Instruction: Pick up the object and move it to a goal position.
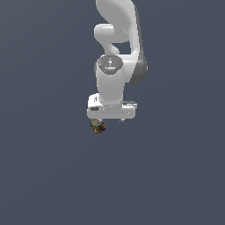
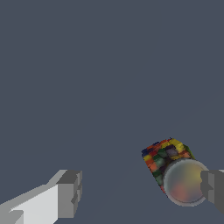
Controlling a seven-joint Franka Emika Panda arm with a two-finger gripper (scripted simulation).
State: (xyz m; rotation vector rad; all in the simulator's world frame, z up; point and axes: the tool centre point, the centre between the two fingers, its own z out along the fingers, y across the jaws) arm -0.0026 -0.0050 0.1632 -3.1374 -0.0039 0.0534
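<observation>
The white gripper point(image 2: 140, 192) is seen spread wide, nothing clamped betw. its grey fingers point(image 2: 70, 192). The patchwork cylinder point(image 2: 168, 164) (red, yellow, green, blue, orange) is found just beside one finger, off-centre in the gap; contact can't be told. In the exterior view the cylinder point(image 1: 98, 127) shows below the gripper point(image 1: 110, 119), toward that view's left. Only a plain dark grey-blue surface point(image 1: 44, 176) is seen around.

Background in both the exterior and wrist views: one uniform, matte slate-grey surface point(image 1: 48, 176) filling the frame edge to edge. No seam, wall line or horizon can be made out. Lighting is flat and even, without distinct highlights or clearly defined shadows.
</observation>
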